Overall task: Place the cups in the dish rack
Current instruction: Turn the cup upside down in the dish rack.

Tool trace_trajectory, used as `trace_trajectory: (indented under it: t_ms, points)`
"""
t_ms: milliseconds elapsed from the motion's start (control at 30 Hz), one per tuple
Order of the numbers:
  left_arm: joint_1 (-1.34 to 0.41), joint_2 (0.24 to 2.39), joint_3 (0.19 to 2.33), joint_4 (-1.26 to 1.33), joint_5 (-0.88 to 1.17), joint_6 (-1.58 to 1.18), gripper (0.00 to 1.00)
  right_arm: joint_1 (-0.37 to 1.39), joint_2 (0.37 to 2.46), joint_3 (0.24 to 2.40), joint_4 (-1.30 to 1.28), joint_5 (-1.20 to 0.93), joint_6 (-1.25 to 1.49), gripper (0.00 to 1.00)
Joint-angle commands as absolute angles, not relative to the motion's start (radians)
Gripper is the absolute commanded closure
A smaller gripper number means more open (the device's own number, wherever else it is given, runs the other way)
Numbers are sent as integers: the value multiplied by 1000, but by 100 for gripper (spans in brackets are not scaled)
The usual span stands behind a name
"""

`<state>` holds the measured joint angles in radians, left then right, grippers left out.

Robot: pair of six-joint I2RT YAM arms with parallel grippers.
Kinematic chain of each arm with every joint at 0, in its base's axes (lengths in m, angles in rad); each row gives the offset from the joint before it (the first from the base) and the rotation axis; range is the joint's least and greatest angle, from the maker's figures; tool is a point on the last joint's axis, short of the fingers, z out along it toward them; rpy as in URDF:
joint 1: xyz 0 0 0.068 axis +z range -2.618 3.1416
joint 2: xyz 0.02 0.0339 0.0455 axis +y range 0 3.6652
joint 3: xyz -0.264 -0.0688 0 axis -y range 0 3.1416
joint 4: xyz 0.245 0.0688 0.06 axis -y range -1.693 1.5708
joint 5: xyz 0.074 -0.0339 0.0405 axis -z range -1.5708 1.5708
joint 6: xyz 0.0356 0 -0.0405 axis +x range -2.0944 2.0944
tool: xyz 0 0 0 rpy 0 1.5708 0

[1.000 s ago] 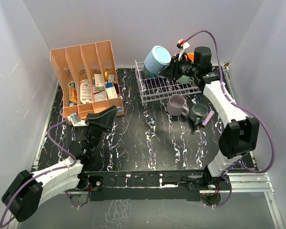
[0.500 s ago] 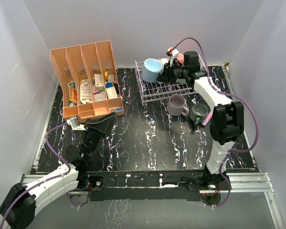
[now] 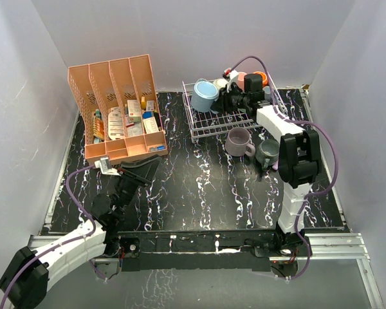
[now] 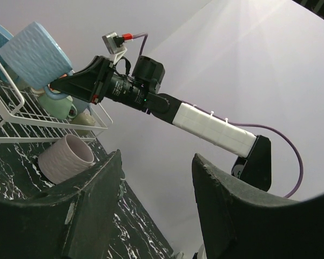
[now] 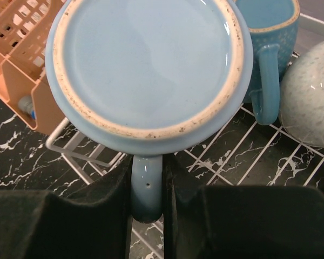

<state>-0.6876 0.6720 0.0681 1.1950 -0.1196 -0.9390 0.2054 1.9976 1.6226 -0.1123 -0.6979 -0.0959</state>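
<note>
My right gripper (image 5: 147,200) is shut on the handle of a light blue cup (image 5: 148,65), whose base faces the wrist camera. From above, this cup (image 3: 204,95) hangs tilted over the left end of the white wire dish rack (image 3: 194,126), with the right gripper (image 3: 222,100) beside it. Inside the rack stand a teal cup (image 5: 270,21), a pale speckled cup (image 5: 309,102), a pink cup (image 3: 242,78) and an orange cup (image 3: 262,77). A lilac cup (image 3: 239,141) and a dark grey cup (image 3: 268,152) stand on the table before the rack. My left gripper (image 3: 145,168) stays open and holds nothing, far from the cups.
A salmon slotted organizer (image 3: 116,109) full of small packets stands at the back left. A small pink stick (image 3: 282,159) lies beside the dark grey cup. Grey walls close the table on three sides.
The right arm has carried the light blue cup down toward the rack's left end. The left arm has drawn back a little toward the near edge.
</note>
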Motion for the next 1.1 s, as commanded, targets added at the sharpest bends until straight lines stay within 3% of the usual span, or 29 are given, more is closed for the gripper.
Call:
trace_trajectory:
  t_ms: [0, 433, 833, 900, 1000, 1067]
  points:
    - [-690, 675, 89, 1214, -102, -940, 48, 199, 1991, 1634, 102, -692, -113, 92]
    - [-690, 721, 95, 1225, -99, -954, 48, 252, 2024, 1551, 166, -561, -173, 92]
    - [-690, 721, 91, 1218, -98, -963, 48, 312, 2086, 1603, 152, -381, -112, 92]
    - [-690, 712, 88, 1212, -101, -965, 48, 313, 2093, 1609, 151, -393, -99, 87]
    - [-690, 699, 85, 1212, -105, -965, 48, 314, 2094, 1609, 151, -430, -88, 64]
    - [-690, 691, 84, 1180, -106, -965, 48, 314, 2086, 1603, 153, -475, -88, 55]
